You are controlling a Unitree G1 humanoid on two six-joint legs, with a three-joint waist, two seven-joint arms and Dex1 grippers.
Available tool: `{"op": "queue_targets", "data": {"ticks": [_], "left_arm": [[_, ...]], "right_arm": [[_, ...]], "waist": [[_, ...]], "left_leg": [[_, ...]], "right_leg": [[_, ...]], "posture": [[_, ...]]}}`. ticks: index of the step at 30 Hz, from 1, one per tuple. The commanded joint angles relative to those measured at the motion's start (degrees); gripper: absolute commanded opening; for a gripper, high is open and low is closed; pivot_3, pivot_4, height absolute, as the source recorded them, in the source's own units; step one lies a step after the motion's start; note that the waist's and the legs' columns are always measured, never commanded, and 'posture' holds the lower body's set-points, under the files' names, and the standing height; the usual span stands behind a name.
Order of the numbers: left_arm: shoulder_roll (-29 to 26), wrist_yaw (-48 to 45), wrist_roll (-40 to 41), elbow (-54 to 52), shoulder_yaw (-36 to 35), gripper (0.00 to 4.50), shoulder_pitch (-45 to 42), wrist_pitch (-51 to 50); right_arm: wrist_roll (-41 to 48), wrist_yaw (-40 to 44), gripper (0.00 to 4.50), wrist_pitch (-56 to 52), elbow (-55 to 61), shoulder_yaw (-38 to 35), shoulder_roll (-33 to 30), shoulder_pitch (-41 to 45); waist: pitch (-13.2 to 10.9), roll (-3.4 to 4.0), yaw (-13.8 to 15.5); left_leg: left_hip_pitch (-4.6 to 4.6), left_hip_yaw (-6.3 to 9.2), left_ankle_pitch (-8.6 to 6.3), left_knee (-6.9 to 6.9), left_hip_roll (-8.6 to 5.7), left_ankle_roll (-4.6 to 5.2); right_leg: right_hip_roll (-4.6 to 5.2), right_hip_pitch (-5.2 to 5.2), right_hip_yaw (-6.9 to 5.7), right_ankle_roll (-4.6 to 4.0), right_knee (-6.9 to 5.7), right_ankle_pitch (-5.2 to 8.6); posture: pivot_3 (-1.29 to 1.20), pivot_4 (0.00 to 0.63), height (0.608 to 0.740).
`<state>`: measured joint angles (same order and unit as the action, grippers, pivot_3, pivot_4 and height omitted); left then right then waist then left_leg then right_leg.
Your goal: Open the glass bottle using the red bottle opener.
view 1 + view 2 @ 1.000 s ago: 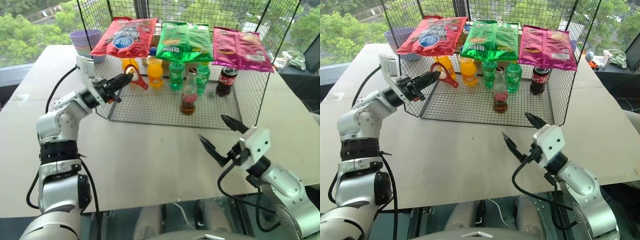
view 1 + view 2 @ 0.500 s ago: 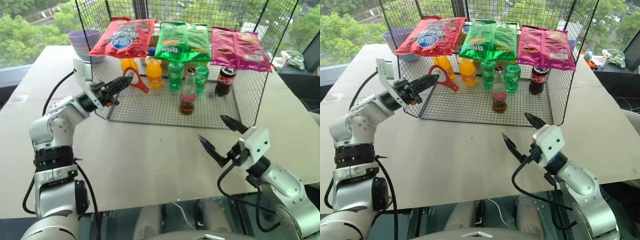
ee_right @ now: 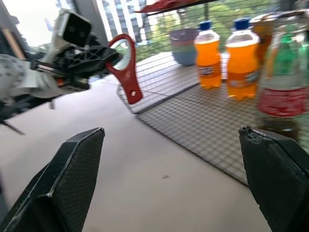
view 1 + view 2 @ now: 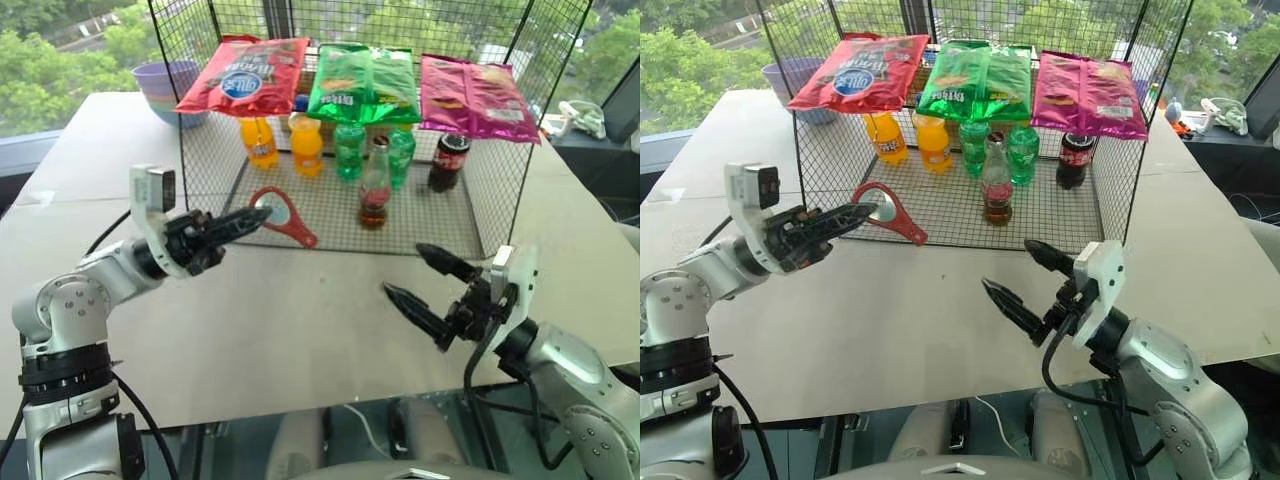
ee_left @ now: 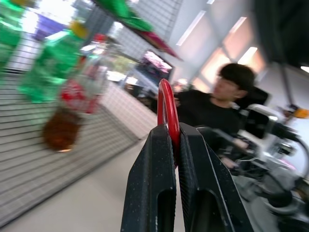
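done: left hand (image 4: 245, 219) grips red bottle opener (image 4: 283, 217) | right hand (image 4: 416, 281) wide, empty | left: glass bottle (image 4: 376, 185) capped — uncapping

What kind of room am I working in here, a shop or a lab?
Most likely an indoor lab or office test setup staged like a shop shelf: a black wire mesh rack on a pale table, crisp bags on top, and big windows onto trees.
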<state>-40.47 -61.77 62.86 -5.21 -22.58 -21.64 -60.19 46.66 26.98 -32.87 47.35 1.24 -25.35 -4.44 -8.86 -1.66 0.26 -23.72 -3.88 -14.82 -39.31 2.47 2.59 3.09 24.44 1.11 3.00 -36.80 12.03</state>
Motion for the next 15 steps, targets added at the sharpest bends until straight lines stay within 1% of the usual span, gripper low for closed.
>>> {"op": "queue_targets", "data": {"ticks": [1,3,7,12,15], "left_arm": [[0.63,-1.86,3.68,-5.19,2.78,0.07,-0.78,-1.24],[1.42,-1.85,4.93,-6.09,4.25,0.07,-1.51,-1.63],[2.22,-2.93,4.88,-6.58,7.39,0.07,-3.42,-1.11],[2.08,-4.65,3.73,-6.55,10.00,0.07,-4.11,-0.10],[2.35,-5.23,3.27,-6.60,11.30,0.07,-4.42,0.66]], "right_arm": [[9.80,2.71,4.50,-2.77,-0.30,-1.72,-1.77,2.25],[12.72,3.69,4.50,-3.78,-2.50,-1.96,-2.51,3.87],[18.92,6.04,4.50,-6.80,-7.49,-2.44,-4.04,7.77],[23.16,7.30,4.50,-11.46,-11.45,-1.19,-5.84,12.79],[24.01,6.91,4.50,-13.68,-13.68,0.19,-5.37,16.92]], "waist": [[0.00,0.00,-0.03],[0.00,0.00,-0.06],[0.00,0.00,-0.15],[-0.01,0.01,-0.37],[-0.01,0.01,-0.58]], "left_leg": [[0.00,0.00,0.00,0.00,-0.02,0.00],[0.01,0.01,0.00,0.00,-0.09,0.00],[0.00,0.00,0.00,0.00,-0.13,0.00],[-0.02,-0.01,0.00,0.02,-0.15,0.01],[-0.04,-0.01,0.00,0.03,-0.15,0.01]], "right_leg": [[0.00,0.00,0.00,0.00,0.00,0.00],[-0.02,0.00,0.00,-0.01,0.00,0.00],[-0.08,0.01,0.01,-0.01,0.00,0.00],[-0.09,0.03,0.03,-0.02,0.01,0.00],[-0.09,0.06,0.04,-0.02,0.01,0.00]], "posture": [[0.00,0.150,0.740],[0.00,0.150,0.740],[0.00,0.150,0.740],[0.00,0.150,0.740],[0.00,0.150,0.740]]}}
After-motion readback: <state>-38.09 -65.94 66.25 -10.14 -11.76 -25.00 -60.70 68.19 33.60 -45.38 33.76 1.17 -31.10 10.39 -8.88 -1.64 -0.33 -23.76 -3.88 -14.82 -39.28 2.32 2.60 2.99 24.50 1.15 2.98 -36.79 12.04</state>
